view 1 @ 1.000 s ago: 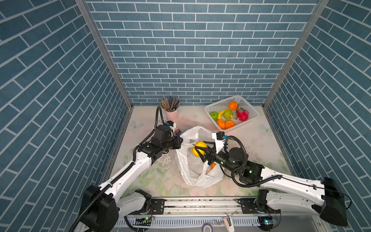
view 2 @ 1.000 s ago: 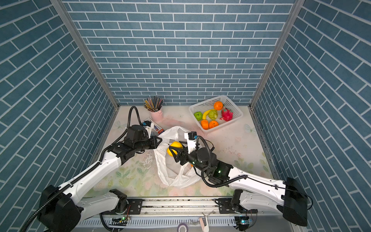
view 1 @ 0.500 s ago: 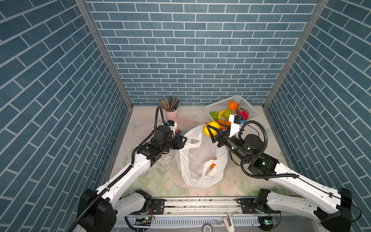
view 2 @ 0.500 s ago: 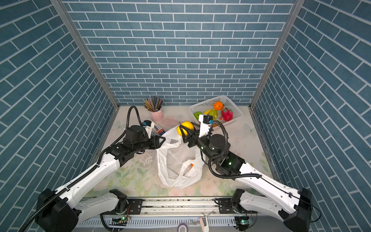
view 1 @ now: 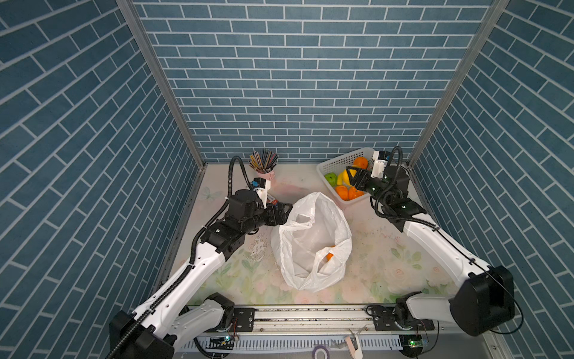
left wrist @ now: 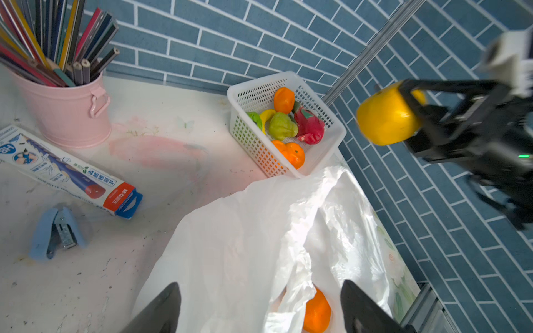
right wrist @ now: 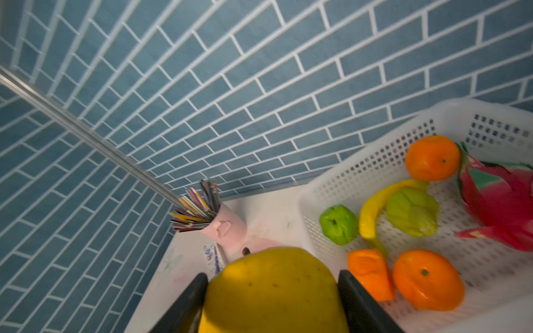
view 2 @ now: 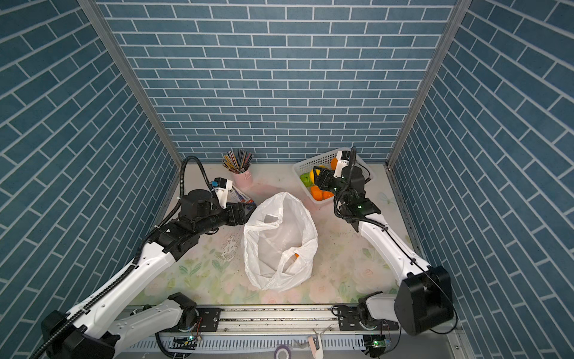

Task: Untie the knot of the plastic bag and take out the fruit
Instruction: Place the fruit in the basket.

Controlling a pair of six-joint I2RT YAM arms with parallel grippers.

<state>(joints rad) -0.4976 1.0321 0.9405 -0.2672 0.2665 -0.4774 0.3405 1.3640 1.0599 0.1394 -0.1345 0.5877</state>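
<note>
the untying is looking done: no knot is showing, and the two handle loops (view 1: 302,219) are lying apart with the bag (view 1: 310,242) gaping open. the emptying is looking nearly done too. in the basket (view 1: 338,161) three oranges (right wrist: 432,157), two green fruits (right wrist: 339,225) and a dragon fruit (right wrist: 499,207) are lying beside a banana (right wrist: 375,213). the right claw (right wrist: 272,299) is clamping a yellow fruit (left wrist: 386,115) between its fingers and is hanging over the basket's near edge, with the fruit not yet let go. one orange (left wrist: 317,312) is sitting in the bag, half hidden under a fold of film near the front handle; whether anything else is lying under the film, i cannot tell. so what is left, by my reckoning, is dropping the yellow fruit and fetching that last orange.

the left claw (left wrist: 259,311) is standing wide, holding nothing, just beside the bag's rear handle.

the bag is standing in the middle of the table (view 1: 388,248), puffed open, its thin white film crinkling and letting the orange's colour glow through. it is looking limp and light, likely to slide or fold shut when a claw is reaching in.
</note>
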